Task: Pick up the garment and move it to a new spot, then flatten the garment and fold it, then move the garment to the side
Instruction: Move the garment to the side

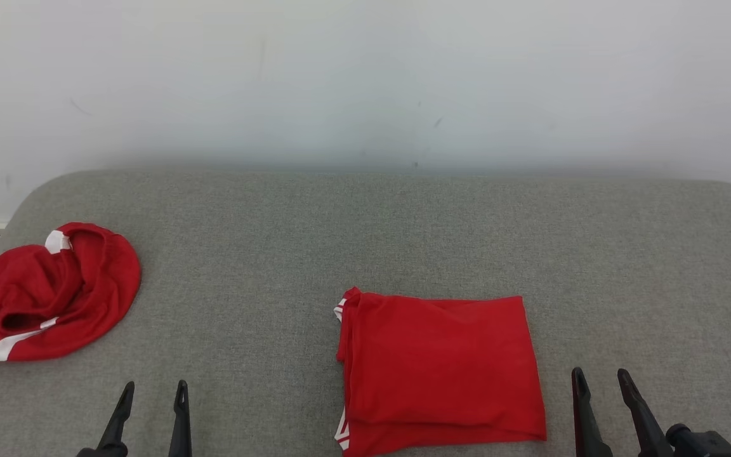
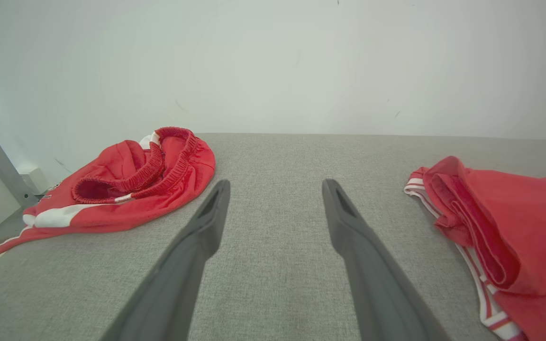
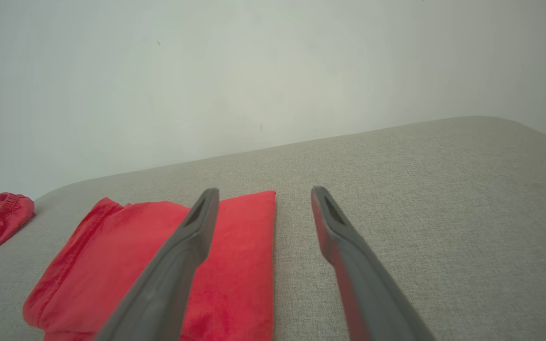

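Both pincers, left [image 1: 155,384] and right [image 1: 599,373], stand wide and empty flanking the folded red shorts [image 1: 441,368] at the desk's [image 1: 365,222] near edge; a single-layer pinch risks unfolding them.

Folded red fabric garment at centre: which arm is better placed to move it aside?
Likely right. The open right gripper sits beside the folded red fabric garment; the open left gripper is farther, nearer the crumpled red garment.
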